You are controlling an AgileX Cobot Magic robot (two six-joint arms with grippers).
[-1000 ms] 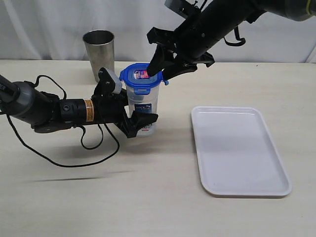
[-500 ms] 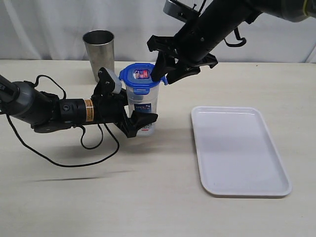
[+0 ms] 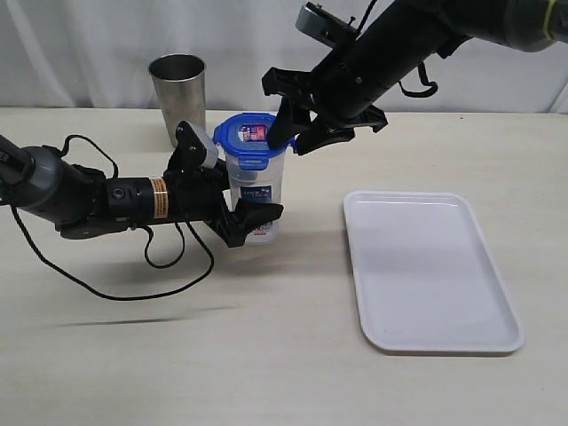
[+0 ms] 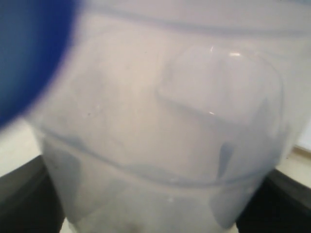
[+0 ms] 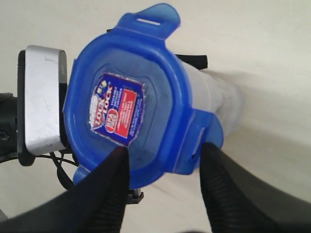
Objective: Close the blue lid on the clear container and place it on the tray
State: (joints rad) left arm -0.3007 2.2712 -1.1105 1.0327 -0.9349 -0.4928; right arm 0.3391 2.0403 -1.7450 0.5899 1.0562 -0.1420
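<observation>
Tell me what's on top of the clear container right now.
The blue lid sits on the clear container, sticker up, with two flaps seen sticking out, not folded down. The right gripper is open at its edge. The lid hides the rim beneath it.

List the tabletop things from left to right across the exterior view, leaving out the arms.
Grey steel cup → tall clear plastic container, topped by the round blue plastic lid → flat white rectangular tray.
</observation>
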